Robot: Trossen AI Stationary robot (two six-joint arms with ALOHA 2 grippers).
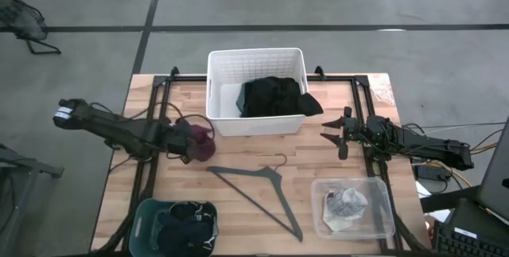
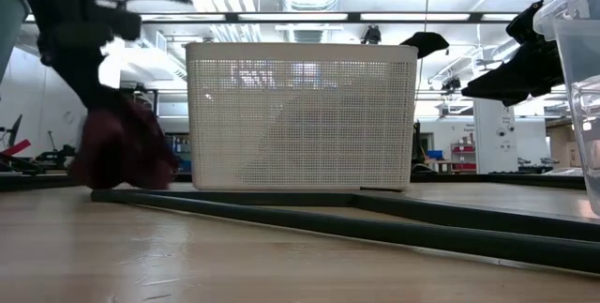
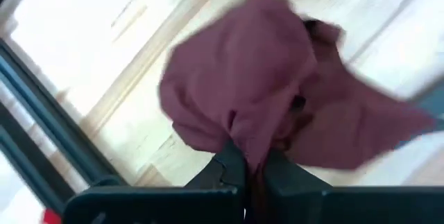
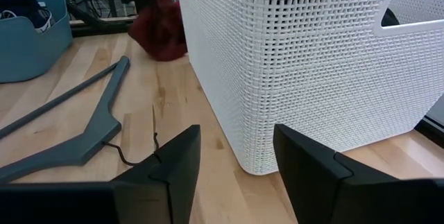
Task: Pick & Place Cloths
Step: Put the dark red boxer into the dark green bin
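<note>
While the right arm just waits over on its side, the action is all at the left, so starting there: the left end effector (image 1: 184, 140) is pinching a bunched fold of the maroon cloth (image 1: 199, 139), fingers pressed together on the fabric. In the low view the cloth hangs in a soft lump, low over the wooden counter (image 1: 254, 209), just left of the white basket (image 1: 256, 58); can't tell if its bottom edge touches the wood.

My guess is it handles like any light knit: floppy, no stiffness, not fragile. A pinch on a gathered ridge looks like the right hold, since a flat edge would likely slip out. The trailing flaps could snag on the rim on the way in.

At the front left there's a teal bin (image 1: 174, 227) with dark cloths in it. Middle of the counter lies a thin grey hanger (image 1: 262, 189), rigid and angular. The basket behind is hard slatted plastic with a fine grid wall, and a black cloth (image 1: 274, 96) is heaped inside, one corner flopped over the right rim.

Front right is a clear tub (image 1: 352, 208) with pale crumpled pieces. The right end effector (image 1: 332, 130) sits near the basket's right corner, fingers spread, holding nothing.
</note>
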